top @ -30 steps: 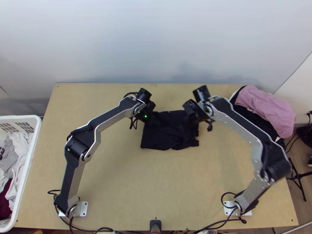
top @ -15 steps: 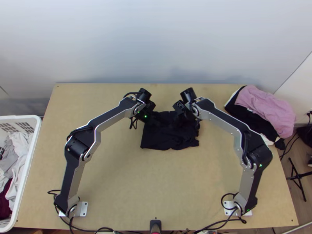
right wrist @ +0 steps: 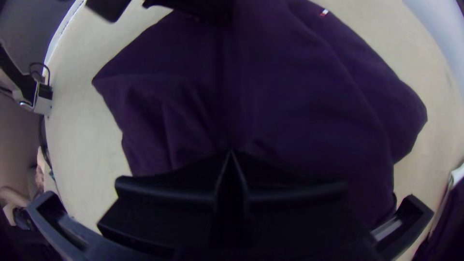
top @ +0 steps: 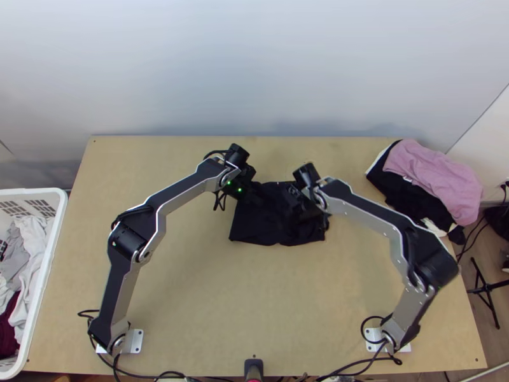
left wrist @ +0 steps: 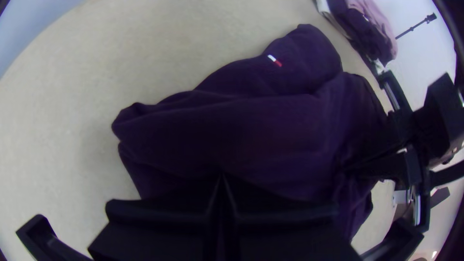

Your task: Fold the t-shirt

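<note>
Smooth creased black t-shirt point(top: 257, 224) mid-frame on desk point(top: 254, 293), left pincer point(left wrist: 222, 178) and right pincer point(right wrist: 232, 153) both closed, can't tell if gripping cloth, then square edges gently before folding over.

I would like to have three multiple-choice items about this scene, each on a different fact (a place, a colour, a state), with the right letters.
1. Where is the pink cloth?
A) By the left arm's base
B) On dark clothing, far right
C) Inside the basket

2. What colour is the basket?
A) White
B) Green
C) Red

3. How are the left gripper's fingers?
A) Wide open
B) Half open
C) Shut

Key:
1 B: the top view shows it covering part of the dark clothing.
2 A: its rim and wall are white in the top view.
3 C: the left wrist view shows the tips meeting.
</note>
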You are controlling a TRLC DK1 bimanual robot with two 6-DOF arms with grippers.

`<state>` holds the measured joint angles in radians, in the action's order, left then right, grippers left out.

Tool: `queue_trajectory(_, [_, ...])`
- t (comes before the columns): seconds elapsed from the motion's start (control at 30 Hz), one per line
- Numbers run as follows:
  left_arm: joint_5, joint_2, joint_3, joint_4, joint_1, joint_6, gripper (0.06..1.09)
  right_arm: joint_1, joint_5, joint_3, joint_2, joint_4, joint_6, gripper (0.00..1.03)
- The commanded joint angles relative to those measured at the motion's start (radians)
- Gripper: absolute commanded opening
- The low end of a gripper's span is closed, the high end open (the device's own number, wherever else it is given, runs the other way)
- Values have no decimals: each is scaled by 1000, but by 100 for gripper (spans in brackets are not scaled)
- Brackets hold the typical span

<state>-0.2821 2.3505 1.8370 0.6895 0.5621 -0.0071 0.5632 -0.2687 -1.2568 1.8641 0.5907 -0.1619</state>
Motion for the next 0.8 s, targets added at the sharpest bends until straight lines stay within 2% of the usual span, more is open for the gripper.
queue_trajectory(0.0, [12,20,25,22,2,-1,14,18,0,188,-140,11,-5,3])
queue_trajectory(0.17, [23,21,27,24,5,-1,14,-2,0,286,-244,20,-5,3])
queue_trajectory(0.37, [23,24,31,30,5,-1,14,-2,0,356,-439,124,-18,3])
queue_trajectory(0.5, [18,21,31,41,4,4,14,-2,-1,356,-565,176,-13,3])
queue_trajectory(0.57, [-15,4,18,35,-4,13,15,-6,0,333,-599,181,5,4])
queue_trajectory(0.67, [-91,-22,-5,35,-25,6,17,-39,0,286,-603,202,19,18])
queue_trajectory(0.7, [-106,-34,-10,36,-28,2,20,-48,-1,277,-597,205,19,26])
queue_trajectory(0.73, [-124,-46,-15,41,-28,4,27,-68,-1,272,-588,207,22,40])
queue_trajectory(0.77, [-134,-63,-15,50,-24,6,43,-89,-1,270,-577,207,28,52])
